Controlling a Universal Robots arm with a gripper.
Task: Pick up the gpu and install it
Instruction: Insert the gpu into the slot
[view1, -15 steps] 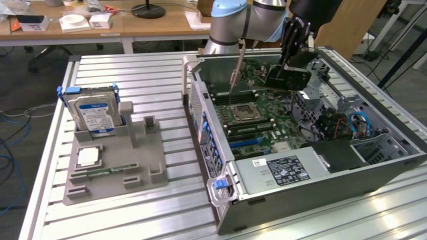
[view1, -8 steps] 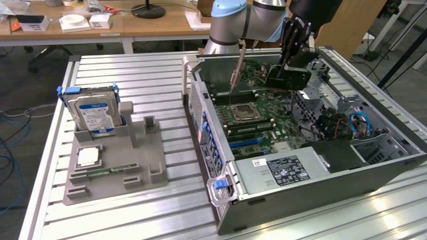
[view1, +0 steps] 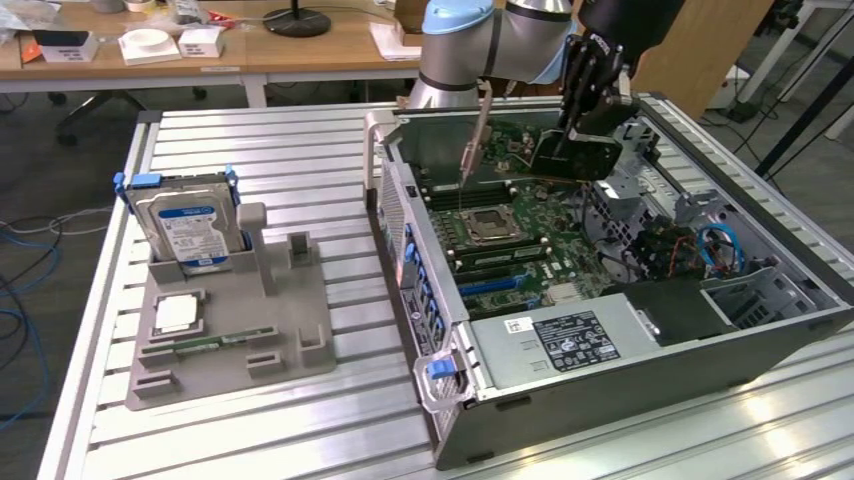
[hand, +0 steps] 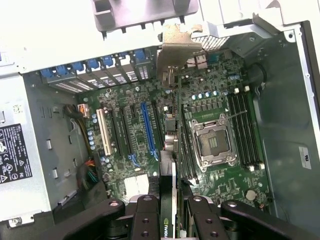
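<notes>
Gpu (hand: 168, 175), seen edge-on as a thin dark card with a green logo and a silver end bracket (hand: 176, 45), hangs over the motherboard (hand: 125, 130) inside the open case (view1: 667, 340). The pincer (hand: 169, 207) pinches it at its near end.
</notes>
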